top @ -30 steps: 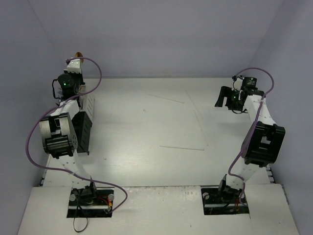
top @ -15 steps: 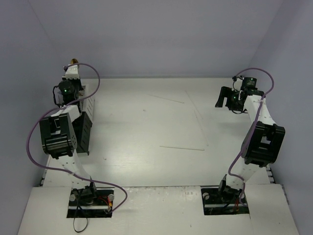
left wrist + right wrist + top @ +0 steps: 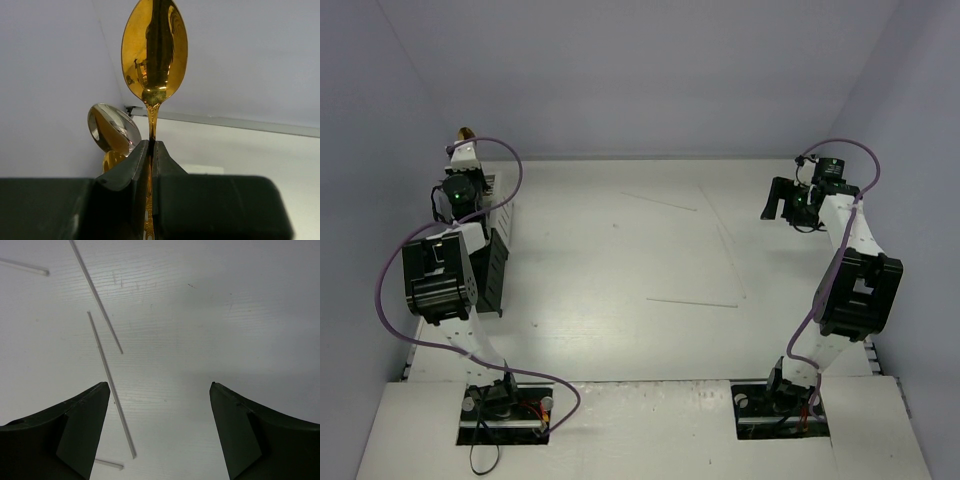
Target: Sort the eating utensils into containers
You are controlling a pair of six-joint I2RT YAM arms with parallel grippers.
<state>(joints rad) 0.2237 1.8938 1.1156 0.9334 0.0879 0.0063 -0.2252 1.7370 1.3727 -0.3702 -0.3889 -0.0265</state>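
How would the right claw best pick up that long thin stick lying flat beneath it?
Probably near the middle of the long stick, coming straight down: it lies flat on the table, so only the top is open. The right claw, now open, should turn so it straddles the thin width.

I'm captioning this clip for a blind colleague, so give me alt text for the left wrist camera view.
The left gripper, shut, holds a gold spoon by its handle, the bowl at the top of the frame against a pale wall. Behind it at left shows the shiny bowl of a second spoon, with the white table beyond.
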